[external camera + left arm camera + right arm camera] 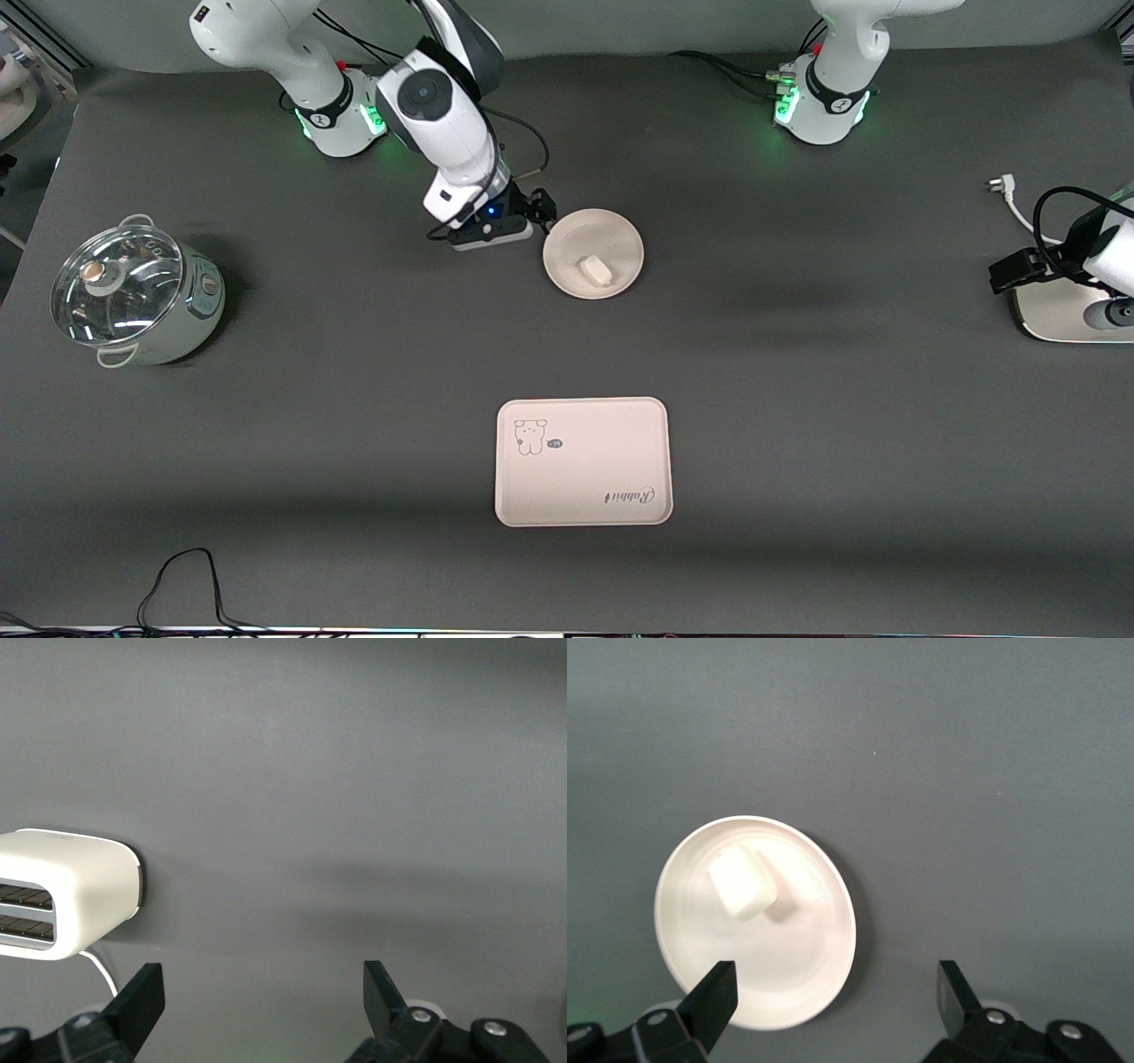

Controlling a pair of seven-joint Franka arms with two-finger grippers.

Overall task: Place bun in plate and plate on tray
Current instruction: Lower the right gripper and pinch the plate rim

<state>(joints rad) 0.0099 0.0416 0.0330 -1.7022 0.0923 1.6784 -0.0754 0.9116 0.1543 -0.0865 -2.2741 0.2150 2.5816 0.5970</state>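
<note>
The white bun lies in the round cream plate, which rests on the dark mat in the middle of the table. The rectangular tray with the bear drawing lies bare, nearer to the front camera than the plate. My right gripper is open and empty, well above the table near the plate's rim on the right arm's side. In the right wrist view the bun sits in the plate, and the right gripper has one finger over the rim. My left gripper waits open and empty over the left arm's end.
A pot with a glass lid stands at the right arm's end. A white toaster stands at the left arm's end under the left gripper and shows in the left wrist view. A black cable lies at the front edge.
</note>
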